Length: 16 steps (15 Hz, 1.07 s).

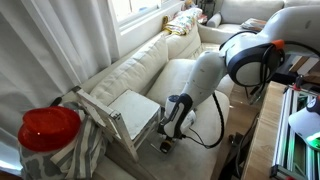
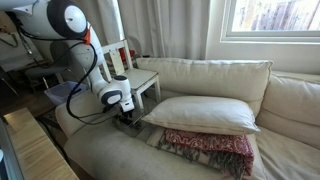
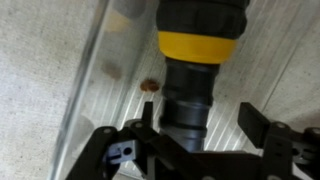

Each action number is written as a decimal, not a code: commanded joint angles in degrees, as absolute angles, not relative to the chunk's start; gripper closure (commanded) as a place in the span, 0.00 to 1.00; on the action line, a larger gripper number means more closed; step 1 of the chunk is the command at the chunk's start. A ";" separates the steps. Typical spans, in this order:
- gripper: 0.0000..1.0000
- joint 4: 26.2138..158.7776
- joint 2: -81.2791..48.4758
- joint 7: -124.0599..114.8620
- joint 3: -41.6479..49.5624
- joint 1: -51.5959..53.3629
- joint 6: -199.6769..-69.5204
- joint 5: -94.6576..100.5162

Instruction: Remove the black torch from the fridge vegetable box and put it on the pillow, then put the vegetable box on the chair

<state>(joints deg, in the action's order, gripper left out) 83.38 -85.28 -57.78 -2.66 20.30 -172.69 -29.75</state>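
While gripper [image 3: 198, 114] spreads wide astride black torch [image 3: 192, 88], torch top cropped, fridge vegetable box [image 3: 84, 90] rim blurry.

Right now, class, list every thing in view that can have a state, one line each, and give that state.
Black torch with a yellow band: lying inside the box, not gripped.
Clear plastic vegetable box: on the sofa, torch inside it.
Hand: open, fingers either side of the torch.
Plump cream-white pillow: lying on the sofa, no torch on it.
White wooden chair: upright on the sofa, no box on its seat.
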 commanded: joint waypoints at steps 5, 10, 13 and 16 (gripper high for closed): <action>0.77 85.00 -85.19 -62.04 -5.28 17.64 -166.34 -28.50; 0.77 83.79 -85.17 -62.31 -5.36 16.61 -166.37 -28.39; 0.77 82.08 -85.12 -64.75 -3.38 17.39 -166.12 -28.19; 0.77 80.31 -85.09 -65.76 -2.41 17.29 -164.01 -26.79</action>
